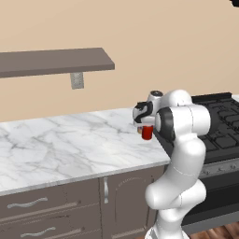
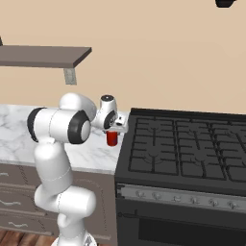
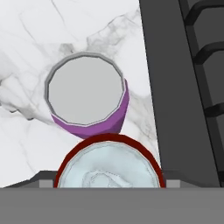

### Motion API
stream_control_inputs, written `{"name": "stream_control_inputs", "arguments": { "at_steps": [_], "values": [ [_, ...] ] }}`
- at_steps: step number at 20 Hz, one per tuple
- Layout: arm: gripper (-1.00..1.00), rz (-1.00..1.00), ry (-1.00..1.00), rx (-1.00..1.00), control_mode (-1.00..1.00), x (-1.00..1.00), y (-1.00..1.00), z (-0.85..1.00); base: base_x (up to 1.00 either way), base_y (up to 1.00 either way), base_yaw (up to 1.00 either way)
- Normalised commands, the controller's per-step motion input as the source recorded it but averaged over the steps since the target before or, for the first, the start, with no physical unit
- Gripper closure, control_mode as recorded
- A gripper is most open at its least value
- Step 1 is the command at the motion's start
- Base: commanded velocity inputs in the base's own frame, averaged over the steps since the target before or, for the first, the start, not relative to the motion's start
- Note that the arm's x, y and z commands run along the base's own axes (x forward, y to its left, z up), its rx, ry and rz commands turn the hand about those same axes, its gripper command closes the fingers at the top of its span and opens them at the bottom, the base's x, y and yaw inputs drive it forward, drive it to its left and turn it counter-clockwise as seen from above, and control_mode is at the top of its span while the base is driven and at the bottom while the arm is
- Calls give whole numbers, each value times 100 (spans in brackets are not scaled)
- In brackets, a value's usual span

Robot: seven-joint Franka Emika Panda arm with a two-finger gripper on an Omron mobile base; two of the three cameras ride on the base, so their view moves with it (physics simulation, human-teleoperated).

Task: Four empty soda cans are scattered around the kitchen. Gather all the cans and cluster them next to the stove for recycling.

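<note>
My gripper hangs at the right end of the marble counter, shut on a red soda can held upright by its sides. From the right base view the red can sits just left of the stove. The hand view looks straight down on the red can's silver top. Just beyond it a purple-pink can stands upright on the marble, close to the stove's black edge. The two cans look nearly touching. Whether the red can rests on the counter or hangs just above it I cannot tell.
A dark wall shelf hangs over the counter to the left, with a wall outlet under it. Brown drawers and cabinet doors run below the counter. The stove's grated burners spread to the right.
</note>
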Motion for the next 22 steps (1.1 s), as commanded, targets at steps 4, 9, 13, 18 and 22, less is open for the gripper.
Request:
{"name": "stream_control_inputs", "arguments": {
  "at_steps": [4, 9, 13, 18, 22],
  "values": [
    [100, 0, 0, 5, -100, 0, -2, -28, 0, 0, 0],
    [-100, 0, 0, 1, -100, -3, -2, -9, 0, 0, 0],
    [-100, 0, 1, -1, -100, -11, 0, 2, 0, 0, 0],
    [-100, -2, 2, -4, -100, -13, 0, 0, 0, 0, 0],
    [-100, -1, -2, 0, -100, -10, 0, -1, 0, 0, 0]
  ]
}}
